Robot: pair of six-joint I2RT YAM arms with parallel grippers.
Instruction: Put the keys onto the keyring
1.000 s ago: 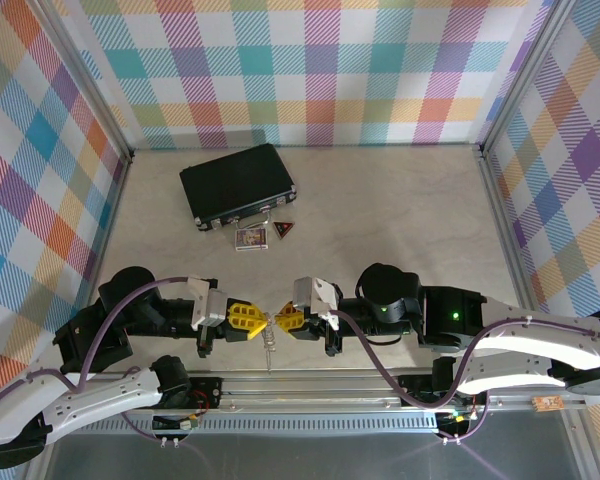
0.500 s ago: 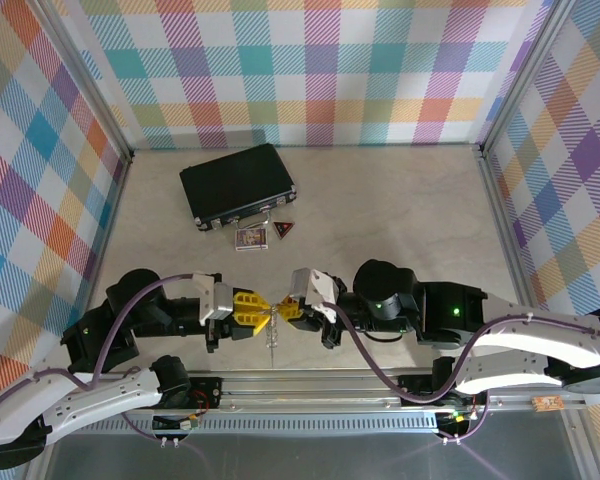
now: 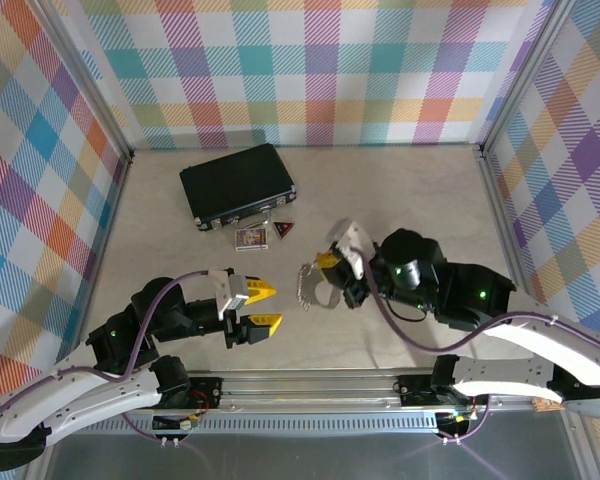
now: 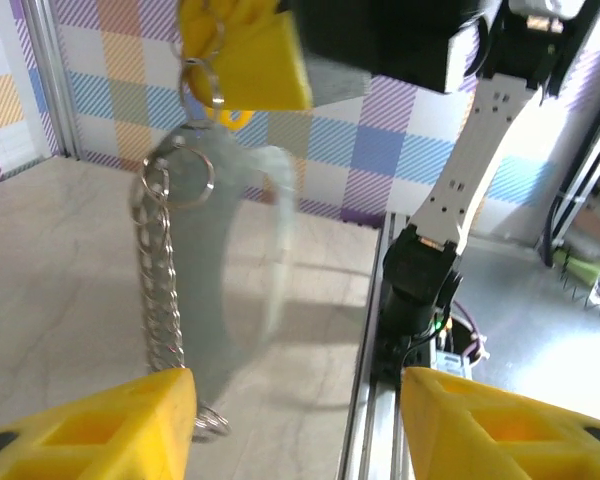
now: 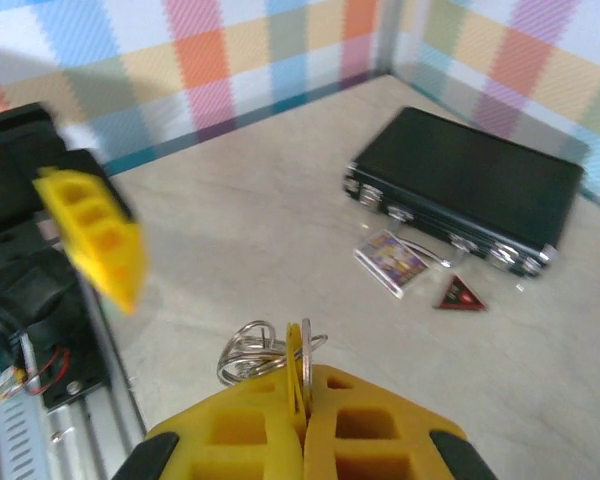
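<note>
Plaid-patterned walls enclose a beige table (image 3: 410, 200). The one container on it is a black case (image 3: 238, 183), lying flat toward the far left with its lid closed, so you cannot see any contents. Just in front of the case lie a small picture card (image 3: 251, 238) and a red-and-black triangular tag (image 3: 283, 231), side by side and well apart from both arms. Note the right gripper (image 3: 327, 263): its yellow fingers are clenched on the top of the keyring (image 3: 308, 286), which hangs from them above the middle of the table. The left gripper (image 3: 276, 306) sits just left of the keyring, released, fingers spread and apart from the loop. The left wrist view gives you detail the overhead view does not resolve: the blurred grey oval loop hangs with its chain (image 4: 158, 290) alongside, joined through small split rings (image 4: 198, 82) under the right gripper's yellow finger (image 4: 250, 60). A yellow piece (image 4: 235, 118) among those rings may be a head of the keys, but you cannot tell it from the finger. The right wrist view shows you the shut fingers pinching a thin metal edge, coiled rings beside it, and the case, card and tag beyond. The keyring hangs between the two grippers.
</note>
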